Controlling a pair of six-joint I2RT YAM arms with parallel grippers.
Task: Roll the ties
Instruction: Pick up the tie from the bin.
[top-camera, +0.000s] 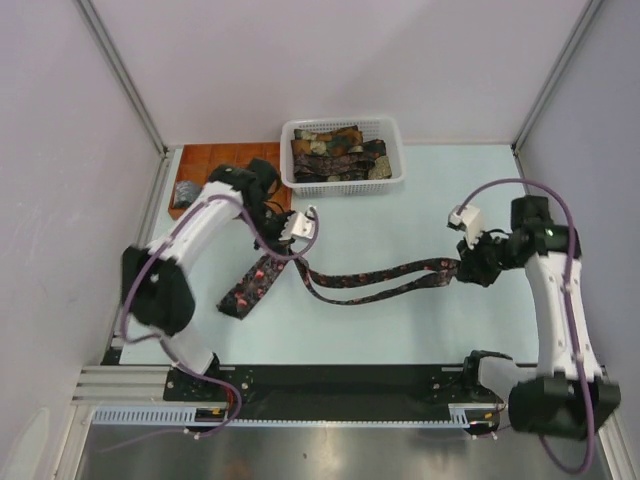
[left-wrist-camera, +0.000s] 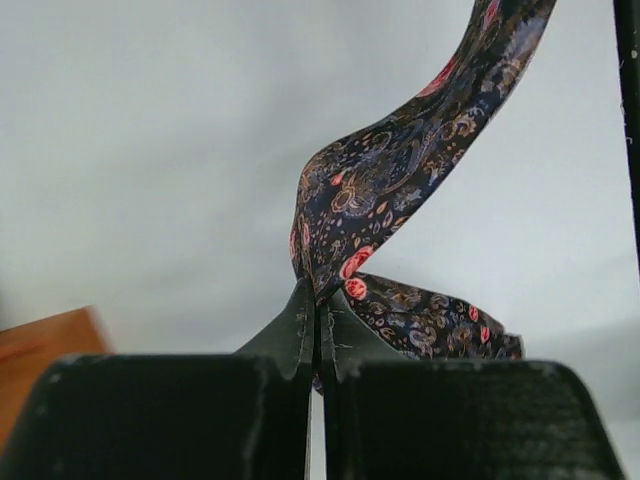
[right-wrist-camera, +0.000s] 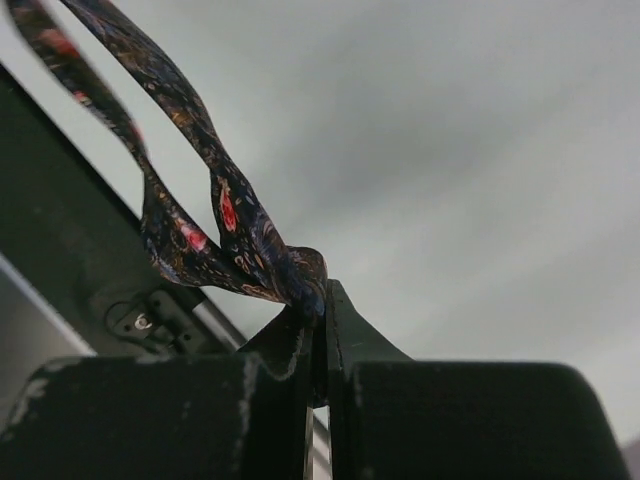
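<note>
Your left gripper (left-wrist-camera: 318, 330) and right gripper (right-wrist-camera: 318, 315) both pinch the dark tie (top-camera: 370, 280); its pinched folds stay hidden between the fingers.

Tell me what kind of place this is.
Probably a robot test cell: pale enclosure walls on metal framing around a table, where two arms stretch a dark tie beside a white basket of ties.

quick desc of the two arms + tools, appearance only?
Both arms have white link shells with black joints and bases. A purple cable loops along each. The left tool and the right tool are black, with a white camera module by each wrist. Fingers are dark, flat, tapering wedges.
</note>
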